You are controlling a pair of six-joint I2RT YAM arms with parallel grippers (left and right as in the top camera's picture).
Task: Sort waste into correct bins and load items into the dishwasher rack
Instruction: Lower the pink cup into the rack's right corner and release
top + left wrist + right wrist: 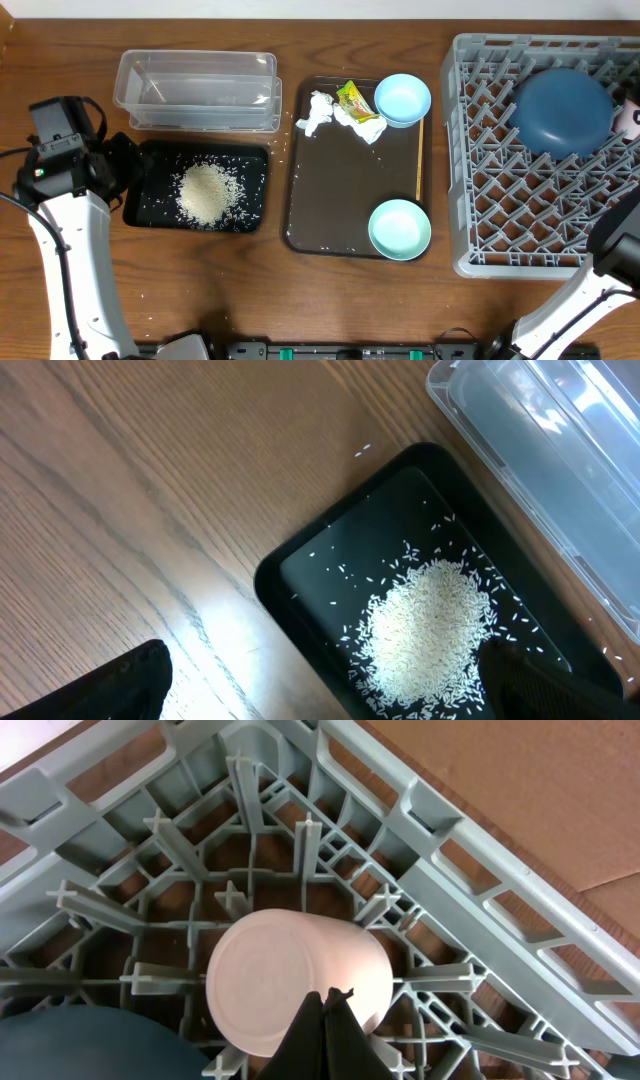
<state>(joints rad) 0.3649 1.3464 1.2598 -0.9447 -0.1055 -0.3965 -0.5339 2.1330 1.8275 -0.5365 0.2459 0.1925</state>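
Pink cup (290, 975) inside grey rack (470, 880)

Rice (208, 192) in shallow tray (250, 215), tub (195, 75) behind it, dish (563, 110) and cup (290, 970) in rack (500, 200).

black tray (340, 540): shallow, rectangular, set diagonally on wooden table (130, 490) | rice (430, 625): white heap inside tray, loose grains scattered around it | stray grains (363, 451): on table just beyond tray's far corner | clear plastic tub (560, 450): upper right, just beside tray | left gripper (325, 675): jaws wide apart, dark fingertips (110, 690) at both lower corners
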